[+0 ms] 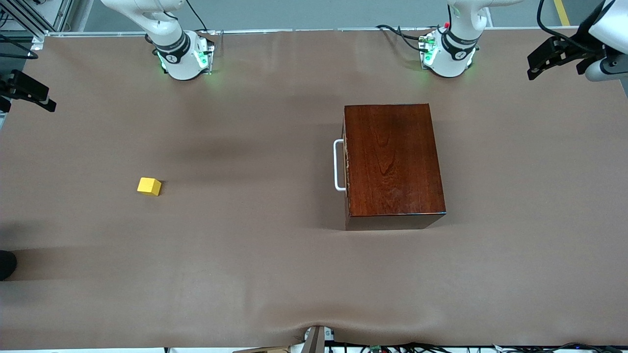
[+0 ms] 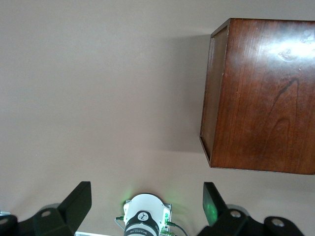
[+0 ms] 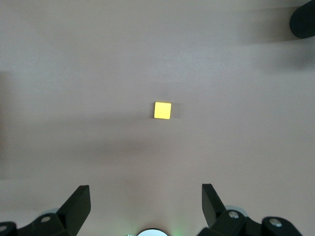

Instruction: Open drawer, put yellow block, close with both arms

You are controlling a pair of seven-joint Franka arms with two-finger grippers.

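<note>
We see the wooden box point(image 1: 392, 162) standing on the table point(image 1: 245, 255) toward the left arm's end, its drawer point(image 1: 346, 164) fully shut and the white handle point(image 1: 338, 165) facing the right arm's end. The yellow block point(image 1: 149, 186) lies alone on the table, well apart from the box. The left gripper point(image 2: 147, 201) hangs high with jaws wide open. The right gripper point(image 3: 146, 201) hangs over the block, also open and empty.
</note>
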